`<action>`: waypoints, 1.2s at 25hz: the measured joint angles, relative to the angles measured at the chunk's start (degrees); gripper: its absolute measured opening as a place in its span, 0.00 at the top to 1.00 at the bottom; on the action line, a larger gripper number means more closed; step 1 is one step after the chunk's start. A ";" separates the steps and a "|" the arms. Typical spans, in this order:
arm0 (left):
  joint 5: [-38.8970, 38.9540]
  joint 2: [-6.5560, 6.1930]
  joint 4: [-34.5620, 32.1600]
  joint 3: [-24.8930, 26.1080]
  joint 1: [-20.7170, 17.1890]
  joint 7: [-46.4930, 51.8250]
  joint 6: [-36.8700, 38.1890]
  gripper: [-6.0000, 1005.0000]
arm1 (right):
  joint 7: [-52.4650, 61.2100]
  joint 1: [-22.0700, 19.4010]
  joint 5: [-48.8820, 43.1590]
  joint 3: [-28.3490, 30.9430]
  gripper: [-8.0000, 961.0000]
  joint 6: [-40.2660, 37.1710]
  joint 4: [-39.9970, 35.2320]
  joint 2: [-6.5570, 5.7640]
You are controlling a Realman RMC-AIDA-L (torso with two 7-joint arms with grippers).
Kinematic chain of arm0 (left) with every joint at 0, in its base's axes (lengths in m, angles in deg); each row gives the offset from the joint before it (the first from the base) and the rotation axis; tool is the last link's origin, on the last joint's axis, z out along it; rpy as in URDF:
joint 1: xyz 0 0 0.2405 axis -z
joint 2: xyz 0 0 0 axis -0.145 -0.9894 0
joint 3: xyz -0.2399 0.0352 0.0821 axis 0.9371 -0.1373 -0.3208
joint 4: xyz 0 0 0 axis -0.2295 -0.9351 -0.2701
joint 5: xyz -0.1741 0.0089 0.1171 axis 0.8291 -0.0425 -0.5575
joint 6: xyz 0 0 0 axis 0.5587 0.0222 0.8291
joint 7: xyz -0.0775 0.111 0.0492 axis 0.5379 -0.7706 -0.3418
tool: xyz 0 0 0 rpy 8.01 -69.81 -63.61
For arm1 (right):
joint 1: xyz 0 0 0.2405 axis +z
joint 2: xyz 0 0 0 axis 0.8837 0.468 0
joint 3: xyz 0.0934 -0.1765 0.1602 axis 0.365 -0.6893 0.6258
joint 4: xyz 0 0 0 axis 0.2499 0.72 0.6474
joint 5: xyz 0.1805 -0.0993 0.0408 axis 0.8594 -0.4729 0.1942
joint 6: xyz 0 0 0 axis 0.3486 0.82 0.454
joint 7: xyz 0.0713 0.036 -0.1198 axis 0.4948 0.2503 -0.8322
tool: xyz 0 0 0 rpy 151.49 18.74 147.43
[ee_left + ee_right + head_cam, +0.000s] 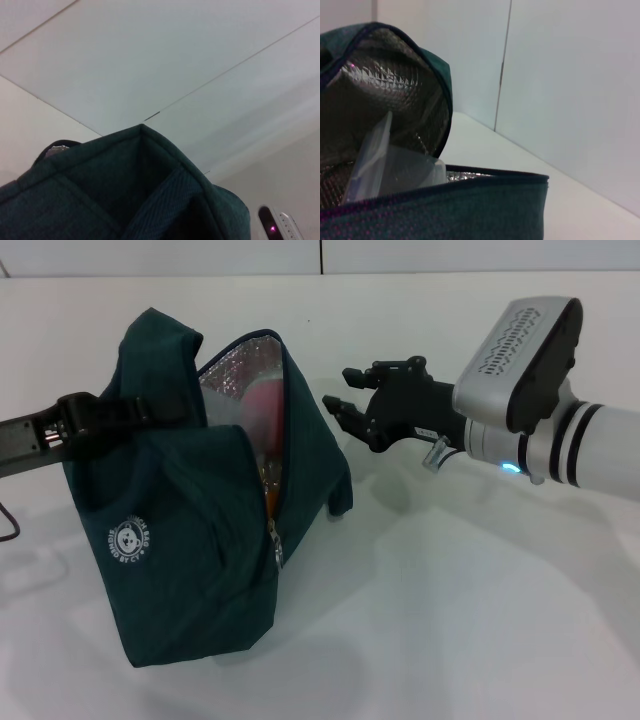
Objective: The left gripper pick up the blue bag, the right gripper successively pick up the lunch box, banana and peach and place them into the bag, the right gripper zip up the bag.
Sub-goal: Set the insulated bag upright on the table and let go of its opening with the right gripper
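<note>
Nearest us sits the blue bag (pixel 190 540) on the white table (pixel 450 620), its mouth open toward our right gripper (pixel 345 398). We hold that gripper just beside the opening, fingers apart and empty. Our left gripper (pixel 85 425) is clamped on the bag's handle, on the side away from the right one. Inside, past the right gripper's fingertips, we see the peach (pixel 262 405) against the foil lining, and the lunch box (pixel 390 167) deeper in.
</note>
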 joint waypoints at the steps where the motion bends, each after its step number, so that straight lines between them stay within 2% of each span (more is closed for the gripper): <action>1: 0.00 0.00 0.00 0.00 0.00 0.00 0.00 0.97 | 0.40 0.45 0.01 -0.15 0.70 -0.04 0.53 0.00; 4: 0.03 0.02 0.00 0.00 0.00 0.00 -0.05 0.97 | 1.58 2.19 0.10 -0.69 0.57 -0.09 2.32 0.00; 15: -0.13 0.55 0.00 -0.34 0.79 -0.27 -0.06 0.96 | 2.69 7.41 1.74 -2.19 0.48 -0.41 7.81 0.00; 23: -0.48 0.98 0.00 -0.37 1.38 -0.35 -0.01 0.96 | 2.23 11.50 6.15 -5.19 0.49 -0.57 12.87 0.00; 30: -0.49 1.23 0.00 -0.35 1.47 -0.35 0.00 0.96 | 1.91 13.31 7.20 -5.78 0.50 -0.53 13.66 0.00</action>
